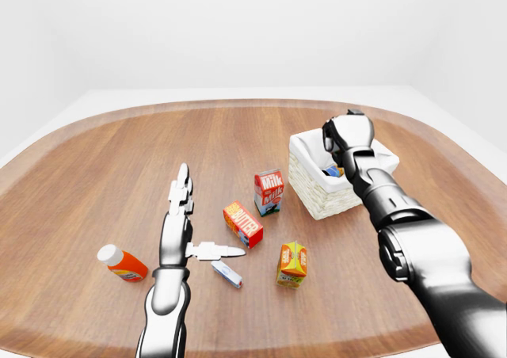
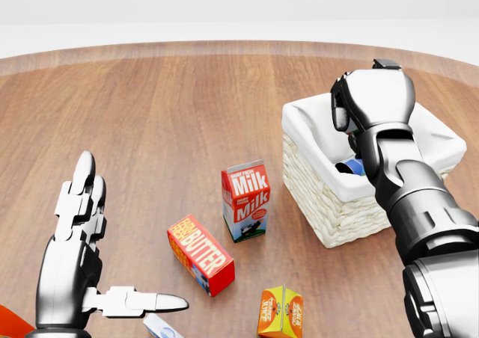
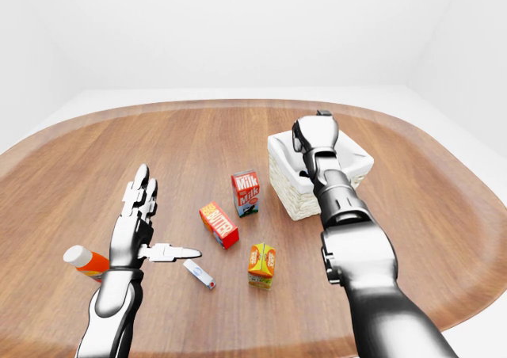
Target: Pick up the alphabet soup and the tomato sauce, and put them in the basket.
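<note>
- Inside the basket point(image 2: 329, 211), near the wall toward the head view's lower left: one can point(image 2: 349, 167), lying low on the white liner, only a blue patch of its label showing past the wrist. Too little visible to say whether alphabet soup or tomato sauce.
- Nowhere beside the basket: any second can. Possibly hidden under the hand above the basket; cannot be told.
- Handling, as a judgement: rigid metal cylinder, fairly heavy for its size, smooth and rather slippery on the label, not fragile. Best taken round the middle of the side wall, fingers opposing the thumb; liable to roll if laid on its side.
- Directly above the basket's opening: right hand point(image 2: 374, 99), back of the palm toward the camera, fingers curled down and away on the hidden side. Whether clenched on something or already released cannot be told. Forearm running steeply from the head view's lower right up to the basket.
- Well left of the basket: left hand point(image 2: 71, 263), spread flat and empty, fingers pointing up the view, thumb out toward the basket, hovering over the table point(image 2: 150, 114).
- Just left of the basket: milk carton point(image 2: 245, 201), upright; below it, butter box point(image 2: 200, 254) and orange carton point(image 2: 281, 312).
- Farthest left of the basket: bottle point(image 1: 123, 263), lying down.
</note>
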Robot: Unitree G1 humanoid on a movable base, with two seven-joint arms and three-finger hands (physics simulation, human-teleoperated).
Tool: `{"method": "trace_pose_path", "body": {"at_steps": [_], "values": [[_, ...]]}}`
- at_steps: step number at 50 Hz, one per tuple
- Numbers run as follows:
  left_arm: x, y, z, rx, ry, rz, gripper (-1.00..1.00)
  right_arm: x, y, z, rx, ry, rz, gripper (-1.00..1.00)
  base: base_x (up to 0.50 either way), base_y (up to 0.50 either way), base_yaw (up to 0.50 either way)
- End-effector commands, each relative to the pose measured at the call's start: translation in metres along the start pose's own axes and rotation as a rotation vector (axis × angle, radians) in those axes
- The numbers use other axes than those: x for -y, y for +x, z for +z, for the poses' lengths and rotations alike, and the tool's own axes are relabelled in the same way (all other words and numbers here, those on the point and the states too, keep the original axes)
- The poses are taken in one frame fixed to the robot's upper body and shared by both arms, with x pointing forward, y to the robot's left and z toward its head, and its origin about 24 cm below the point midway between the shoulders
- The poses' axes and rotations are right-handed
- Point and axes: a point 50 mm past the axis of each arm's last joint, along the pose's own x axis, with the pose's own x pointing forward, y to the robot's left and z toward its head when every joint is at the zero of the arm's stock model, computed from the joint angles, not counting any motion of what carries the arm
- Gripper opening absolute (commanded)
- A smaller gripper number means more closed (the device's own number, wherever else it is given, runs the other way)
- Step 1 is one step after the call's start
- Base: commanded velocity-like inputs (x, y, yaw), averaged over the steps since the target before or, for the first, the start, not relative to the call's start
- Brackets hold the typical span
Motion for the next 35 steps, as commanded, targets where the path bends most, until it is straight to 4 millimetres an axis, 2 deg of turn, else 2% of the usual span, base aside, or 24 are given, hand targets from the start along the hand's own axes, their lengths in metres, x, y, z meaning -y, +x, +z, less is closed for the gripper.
{"method": "trace_pose_path", "body": {"at_steps": [1,35], "values": [[-0.0006,0.0000,-0.0012,-0.005,-0.005,0.002,1.00,-0.0025,-0.0017,-0.0012,-0.019,0.032,0.003,-1.00,0.00,0.00,0.00],[0.0000,-0.0012,-0.0014,-0.007,-0.001,-0.001,1.00,-0.0110,-0.0072,-0.0027,-0.023,0.031,0.028,-1.00,0.00,0.00,0.00]]}}
